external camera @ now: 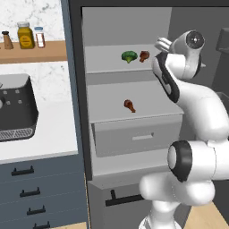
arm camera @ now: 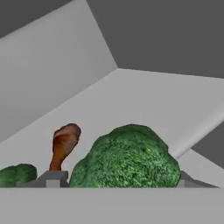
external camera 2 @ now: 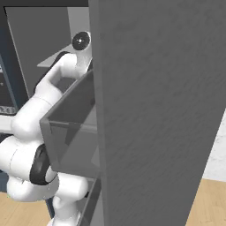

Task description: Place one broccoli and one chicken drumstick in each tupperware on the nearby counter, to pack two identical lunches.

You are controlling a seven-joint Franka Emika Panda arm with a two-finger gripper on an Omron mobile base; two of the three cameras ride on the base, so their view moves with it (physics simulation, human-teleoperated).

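Note:
In the hand view a large broccoli (arm camera: 127,159) sits between my gripper's (arm camera: 118,180) two fingertips (arm camera: 52,179), which stand open close to its sides; I cannot tell if they touch it. Left of it a chicken drumstick (arm camera: 63,144) stands on the grey shelf, and a second broccoli (arm camera: 17,174) lies further left. In the left base view my arm reaches to the upper shelf, where a broccoli (external camera: 129,56) and a drumstick (external camera: 144,55) lie. Another drumstick (external camera: 129,105) lies on the shelf below. The white counter (external camera: 49,134) is to the left. The tupperware is out of view.
A dark appliance (external camera: 15,107) stands on the counter, with jars (external camera: 26,36) on a wooden wall shelf above. A grey drawer (external camera: 138,136) sits below the lower shelf. A tall grey door panel (external camera 2: 154,110) stands close on the arm's right.

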